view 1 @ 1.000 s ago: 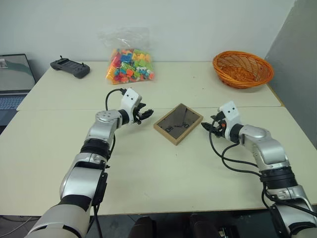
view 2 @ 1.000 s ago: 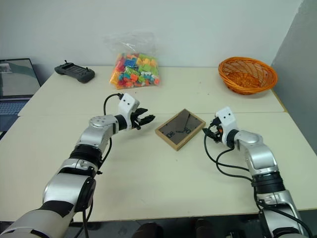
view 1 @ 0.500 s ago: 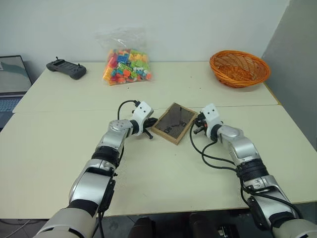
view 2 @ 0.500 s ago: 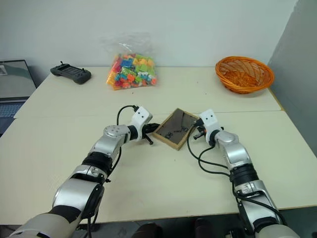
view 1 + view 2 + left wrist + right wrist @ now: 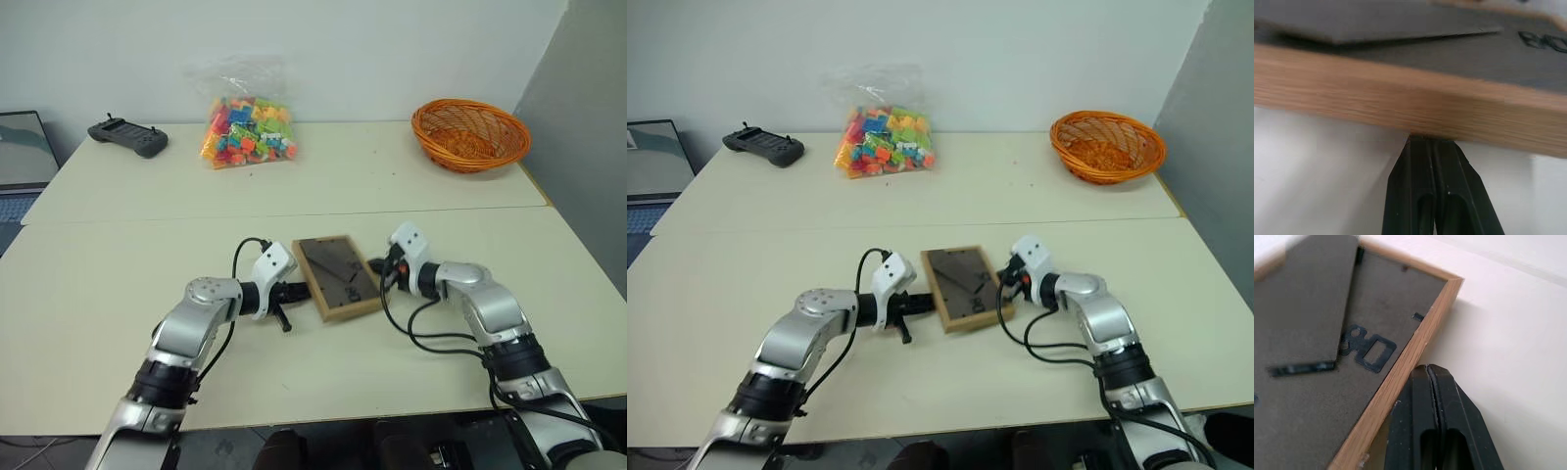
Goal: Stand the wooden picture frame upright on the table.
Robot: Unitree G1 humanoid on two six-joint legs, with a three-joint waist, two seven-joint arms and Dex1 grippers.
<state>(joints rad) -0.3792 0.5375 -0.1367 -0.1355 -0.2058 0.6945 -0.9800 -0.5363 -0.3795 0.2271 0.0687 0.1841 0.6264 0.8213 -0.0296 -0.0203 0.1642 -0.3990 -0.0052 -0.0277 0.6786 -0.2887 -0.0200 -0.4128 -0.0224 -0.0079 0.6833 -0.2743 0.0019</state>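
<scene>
Since the earlier frame both arms have drawn in and the wooden picture frame [image 5: 338, 277] now lies squarer at picture centre. The left gripper [image 5: 290, 294] and right gripper [image 5: 384, 273], fingers pressed together on nothing, touch its opposite edges. Pinched only by shut tips, it could skid across the table [image 5: 294, 382] or flop back.

plain white wall [image 5: 392, 49] behind – a grey partition [image 5: 588, 147] stands at the right. at the left edge sits a laptop [image 5: 20, 157], screen lit. even, soft light, faint shadows.

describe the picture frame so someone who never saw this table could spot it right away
On the big cream table, look at the near half, just in front of the seam. The picture frame is held tilted there, back side up, between the left pincer and the right pincer. It is the only light-wood rectangle with a dark brown panel.
</scene>
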